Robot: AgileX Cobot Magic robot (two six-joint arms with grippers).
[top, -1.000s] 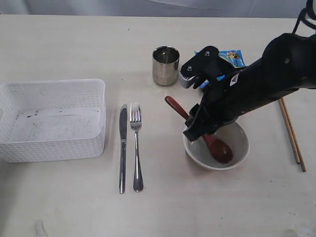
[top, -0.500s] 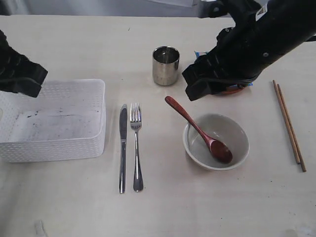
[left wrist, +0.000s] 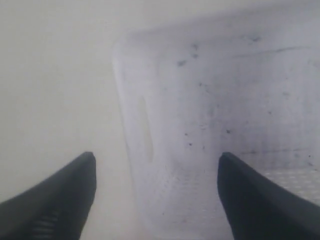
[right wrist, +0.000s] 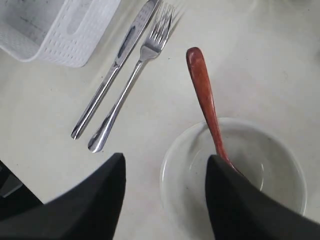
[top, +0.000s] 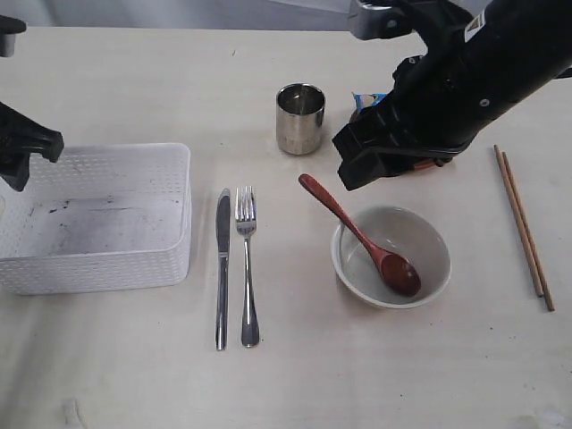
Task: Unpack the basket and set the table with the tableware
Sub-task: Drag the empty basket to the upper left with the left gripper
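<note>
1. Nearest, in the bowl point(top: 431, 239): spoon point(top: 347, 222), head down inside, handle leaning over the rim, long axis slanting away toward the cup point(top: 299, 119).
2. Just behind the bowl: right gripper point(right wrist: 165, 164), part open, holding nothing; judged the nearer arm for the spoon.
3. Well left of the bowl, past knife point(top: 222, 268) and fork point(top: 247, 268): basket point(top: 98, 268), bare inside, left gripper point(left wrist: 156, 157) spread wide over its end wall.

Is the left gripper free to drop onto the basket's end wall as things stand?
Probably yes: the left gripper is open above the basket, at its slotted end wall, one finger on either side, and nothing visible in the basket blocks it.
</note>
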